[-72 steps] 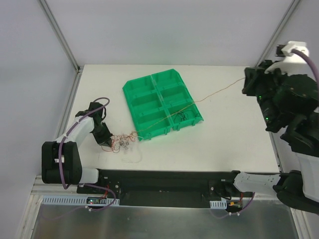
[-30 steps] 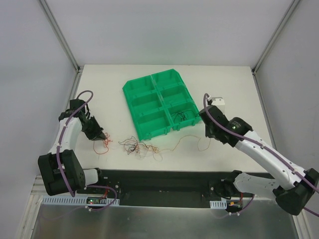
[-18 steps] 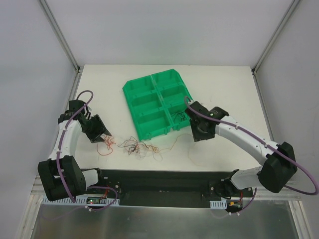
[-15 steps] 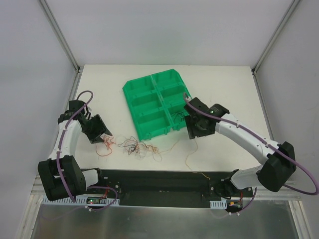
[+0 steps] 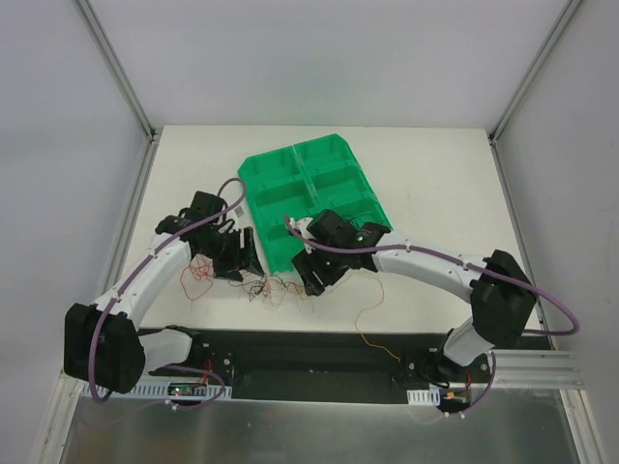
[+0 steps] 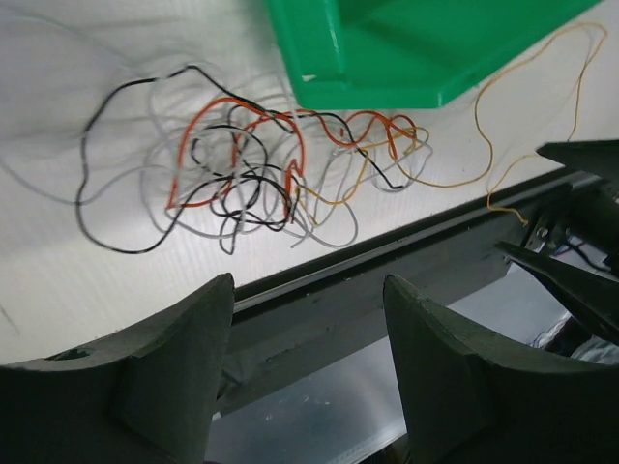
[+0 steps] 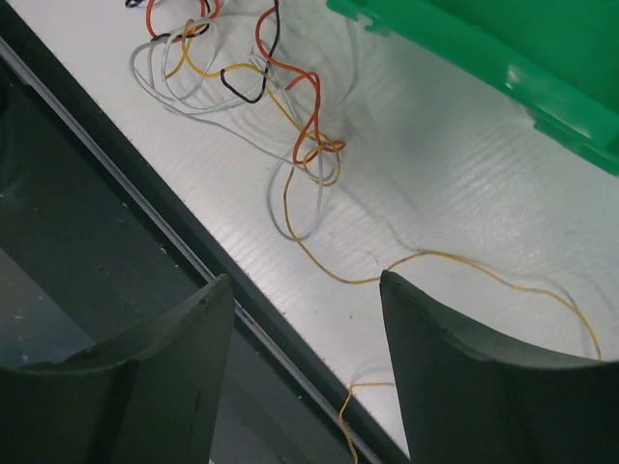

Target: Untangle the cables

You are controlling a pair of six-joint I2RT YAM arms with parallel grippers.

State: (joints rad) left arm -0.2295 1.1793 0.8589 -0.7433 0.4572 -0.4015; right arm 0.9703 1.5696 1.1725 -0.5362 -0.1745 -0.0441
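Observation:
The cables (image 5: 268,287) lie as a small tangle of orange, black, white and yellowish wires on the white table, just in front of the green tray (image 5: 290,174). Off to the left, a separate reddish wire (image 5: 198,276) rests alone. One yellowish wire (image 5: 371,322) trails right and hangs over the table's front edge. My left gripper (image 5: 242,259) hovers at the tangle's left, open and empty. My right gripper (image 5: 309,278) hovers at its right, open and empty. The wrist views show the tangle (image 6: 256,174) (image 7: 253,72) beyond each open gripper (image 6: 308,285) (image 7: 306,280).
The green tray's corner (image 6: 406,58) overhangs close behind the tangle, and its rim (image 7: 503,68) also borders the right wrist view. A black rail (image 5: 319,346) runs along the table's front edge. The right gripper's dark fingers (image 6: 571,280) show at the right of the left wrist view.
Both arms have swung in toward the tangle from either side. Both grippers have opened; the yellowish wire that the right one pulled now lies slack on the table.

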